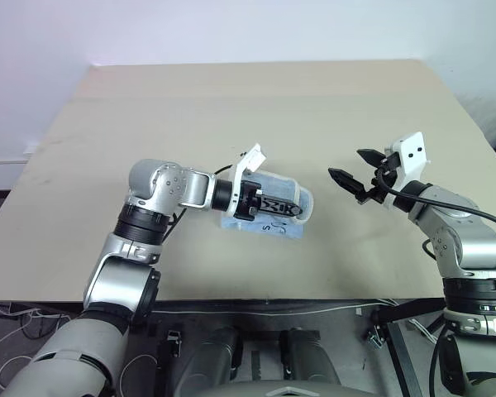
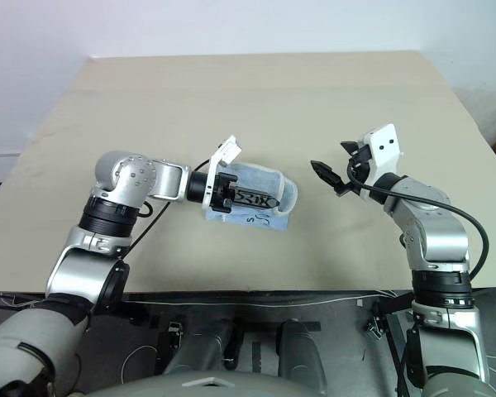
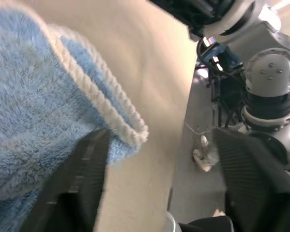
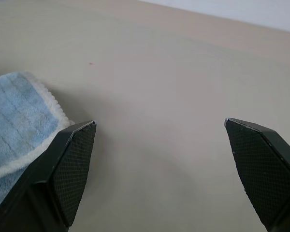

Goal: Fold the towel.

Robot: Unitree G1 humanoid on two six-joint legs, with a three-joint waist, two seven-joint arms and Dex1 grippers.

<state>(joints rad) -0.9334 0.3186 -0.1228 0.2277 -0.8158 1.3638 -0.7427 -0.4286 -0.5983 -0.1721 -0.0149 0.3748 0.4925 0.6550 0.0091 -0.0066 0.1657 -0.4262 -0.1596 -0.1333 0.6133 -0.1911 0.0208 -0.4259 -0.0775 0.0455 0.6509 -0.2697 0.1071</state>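
Because it has been doubled over into a small, thick bundle, the towel [image 1: 269, 207] is seen lying near the middle of the front half of the surface [image 1: 256, 107], its light blue pile showing on top and its white stitched edging [image 3: 104, 101] stacked in two layers at one end. A small dark printed mark can be made out on the lower layer, at the edge nearest the robot. The rounded far-right end suggests that a fold line is formed there, so the cloth is judged to be at or close to its finished shape.

Over the bundle the left claw [image 1: 279, 208] is held low, pointed toward the robot's right and tilted slightly down, as would be expected where a carried edge is being laid onto the layer beneath. In the left wrist view its fingers [image 3: 75, 188] are spread apart, with one resting beside the stacked edging and nothing pinched between them; the cloth is therefore judged to be released, not gripped.

Well apart from the towel, on the robot's right, the right claw [image 1: 357, 176] is held above the bare surface, roughly level and aimed toward the bundle. Its fingers [image 4: 70, 169] are spread wide with nothing between them, and a corner of the towel is seen just beyond one tip. It appears to be kept clear, in readiness.
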